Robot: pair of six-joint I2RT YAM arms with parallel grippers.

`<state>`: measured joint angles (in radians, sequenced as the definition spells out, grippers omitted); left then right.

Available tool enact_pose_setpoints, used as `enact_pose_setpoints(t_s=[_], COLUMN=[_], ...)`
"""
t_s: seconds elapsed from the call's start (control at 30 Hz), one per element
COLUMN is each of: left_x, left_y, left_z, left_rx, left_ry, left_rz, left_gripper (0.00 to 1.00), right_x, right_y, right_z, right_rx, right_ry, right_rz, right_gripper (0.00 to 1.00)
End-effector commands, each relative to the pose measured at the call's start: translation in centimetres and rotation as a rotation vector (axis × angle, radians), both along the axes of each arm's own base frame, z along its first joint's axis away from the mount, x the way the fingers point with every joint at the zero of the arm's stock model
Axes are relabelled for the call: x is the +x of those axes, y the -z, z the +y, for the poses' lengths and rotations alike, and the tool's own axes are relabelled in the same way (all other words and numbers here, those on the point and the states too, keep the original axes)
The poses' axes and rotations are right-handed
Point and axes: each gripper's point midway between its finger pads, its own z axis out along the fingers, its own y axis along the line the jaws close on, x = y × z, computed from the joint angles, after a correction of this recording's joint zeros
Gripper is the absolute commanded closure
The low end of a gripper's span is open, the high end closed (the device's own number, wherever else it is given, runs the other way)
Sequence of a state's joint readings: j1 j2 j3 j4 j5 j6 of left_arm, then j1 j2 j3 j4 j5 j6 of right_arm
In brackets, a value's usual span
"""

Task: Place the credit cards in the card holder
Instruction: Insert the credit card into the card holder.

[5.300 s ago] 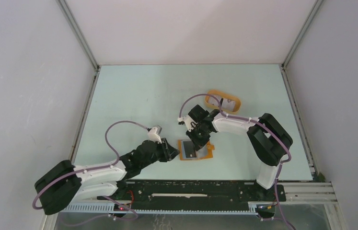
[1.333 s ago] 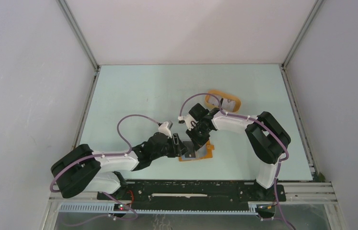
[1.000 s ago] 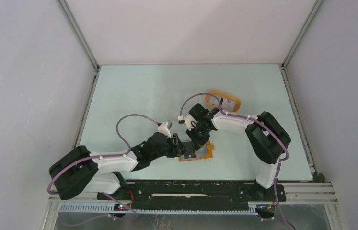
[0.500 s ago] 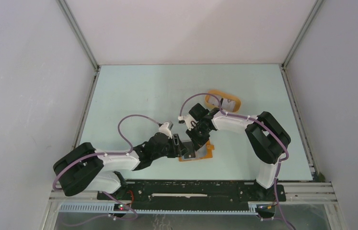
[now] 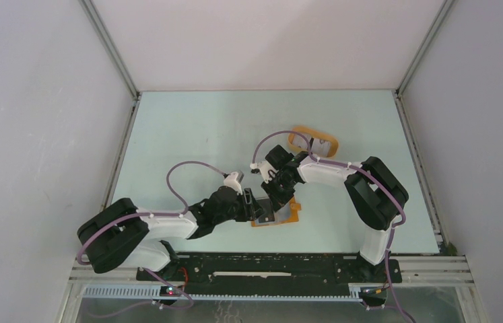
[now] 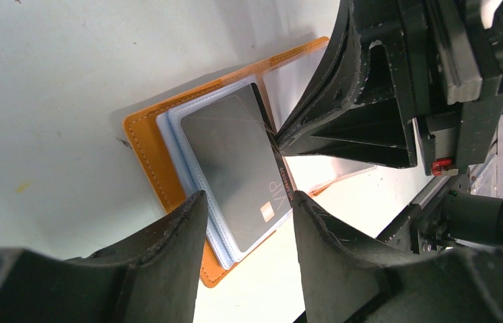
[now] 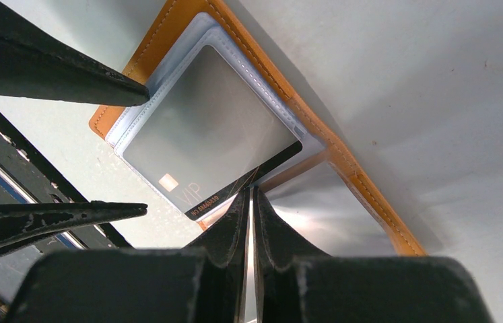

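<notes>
The card holder lies open and flat on the table, and both grippers meet over it. Its orange-brown cover faces down. A stack of clear sleeves lies on the half nearer the left arm.

A dark grey card, marked VIP with a small orange square, rests on that stack, turned slightly against the holder's stitched border. Most of the card sits within the sleeves' outline. Whether it is inside a sleeve or only on top of one cannot be told. Its lettered edge juts past the sleeves toward the middle of the holder.

The right gripper reaches down over the holder's other half. Its fingers are drawn almost together with only a hairline between them, and they are at the card's lettered edge about midway along it. A glossy clear pocket of the holder shows just beside those fingertips.

The left gripper comes in low from the opposite side of the holder. Its jaws stand about half apart and hold nothing. Its two fingers straddle the outer end of the sleeved half. One tip is at the holder's orange border and the other is just off the card's free corner. Whether either tip presses on the holder cannot be told.

An oval orange-rimmed tray sits beyond the holder, on its far side and well apart from it.
</notes>
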<state>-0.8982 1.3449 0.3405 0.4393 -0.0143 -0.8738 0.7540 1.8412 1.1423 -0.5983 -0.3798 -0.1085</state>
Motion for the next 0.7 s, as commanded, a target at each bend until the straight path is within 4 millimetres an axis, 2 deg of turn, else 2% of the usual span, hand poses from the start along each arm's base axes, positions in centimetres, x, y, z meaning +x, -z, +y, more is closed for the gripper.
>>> enact_pose_setpoints(t_s=[0.0,0.4,0.67], left_x=[1.1,0.6,0.4], left_y=[-2.0,-2.2,-3.5], left_z=[-1.3,-2.2,-2.6], left_rx=[-0.047,-0.088,-0.129], left_ry=[0.003,0.041,0.054], left_rz=[-0.038,-0.019,-0.035], left_gripper=[0.45,0.45,0.46], right_x=[0.3,0.3,0.3], right_y=[0.0,0.0,0.0], right_z=[0.5,0.5,0.5], right_rx=[0.01,0.01,0.011], right_ry=[-0.003,-0.003,-0.003], right_rz=[0.005,0.005,0.007], right_gripper=[0.89,0.89,0.89])
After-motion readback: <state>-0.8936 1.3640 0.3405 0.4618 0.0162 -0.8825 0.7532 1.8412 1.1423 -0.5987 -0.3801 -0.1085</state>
